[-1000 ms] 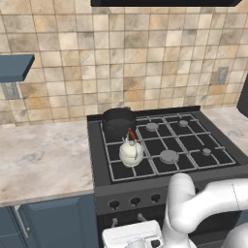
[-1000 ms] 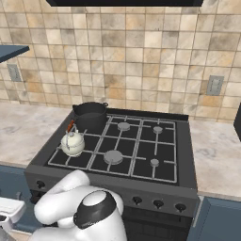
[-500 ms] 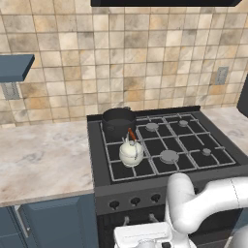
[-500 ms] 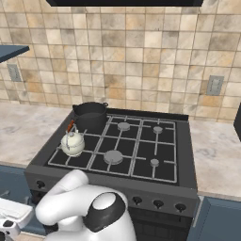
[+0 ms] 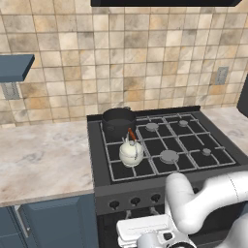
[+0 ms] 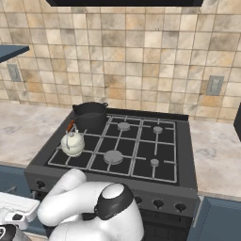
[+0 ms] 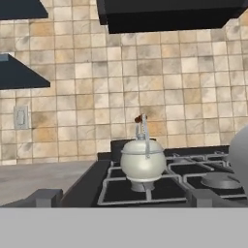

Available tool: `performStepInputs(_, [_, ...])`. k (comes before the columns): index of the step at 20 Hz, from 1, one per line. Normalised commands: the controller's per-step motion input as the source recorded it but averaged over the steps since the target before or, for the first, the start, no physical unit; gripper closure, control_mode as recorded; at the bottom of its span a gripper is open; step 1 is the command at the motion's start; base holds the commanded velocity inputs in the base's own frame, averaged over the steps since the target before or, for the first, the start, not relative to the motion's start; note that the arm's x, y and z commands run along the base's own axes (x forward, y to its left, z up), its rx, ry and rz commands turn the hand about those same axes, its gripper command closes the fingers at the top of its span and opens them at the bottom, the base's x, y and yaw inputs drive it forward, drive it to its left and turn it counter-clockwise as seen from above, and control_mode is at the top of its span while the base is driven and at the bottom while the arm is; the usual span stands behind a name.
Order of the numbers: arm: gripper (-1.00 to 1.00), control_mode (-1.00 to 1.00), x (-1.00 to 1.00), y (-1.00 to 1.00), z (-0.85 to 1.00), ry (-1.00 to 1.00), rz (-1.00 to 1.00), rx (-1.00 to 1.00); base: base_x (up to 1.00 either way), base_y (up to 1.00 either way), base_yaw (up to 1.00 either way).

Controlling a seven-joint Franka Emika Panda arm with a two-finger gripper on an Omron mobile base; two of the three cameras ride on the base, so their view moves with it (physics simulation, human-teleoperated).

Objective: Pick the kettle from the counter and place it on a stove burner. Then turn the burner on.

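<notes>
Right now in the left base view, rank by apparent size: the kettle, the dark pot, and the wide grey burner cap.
Largest to smallest:
1. Dark pot
2. Kettle, though nearer the camera, so unsure
3. Wide grey burner cap

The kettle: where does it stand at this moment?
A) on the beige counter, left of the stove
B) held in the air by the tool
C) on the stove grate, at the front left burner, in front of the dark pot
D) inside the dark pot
C: the kettle sits on the black grate of the stove, just in front of the dark pot, apart from the counter.
</notes>
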Motion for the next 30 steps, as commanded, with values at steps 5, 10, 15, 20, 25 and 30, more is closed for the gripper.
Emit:
performStepInputs(5, [-1.0,-1.0,0.33,0.05,-0.14,0.0,0.0,-0.09,0.0,0.0,0.0])
performStepInputs(10, [-1.0,-1.0,0.2,0.24,-0.35,0.0,0.0,-0.22,0.0,0.0,0.0])
performStepInputs(15, [-1.0,-1.0,0.02,0.24,-0.32,0.08,0.0,-0.26,0.0,0.0,0.0])
performStepInputs(20, [-1.0,-1.0,0.07,0.07,-0.04,0.03,0.0,-0.09,0.0,0.0,0.0])
performStepInputs(25, [-1.0,-1.0,0.27,0.07,-0.03,-0.01,-0.01,-0.04,0.0,0.0,0.0])
performStepInputs(30, [-1.0,-1.0,0.23,0.0,-0.14,-0.01,-0.01,-0.02,0.0,0.0,0.0])
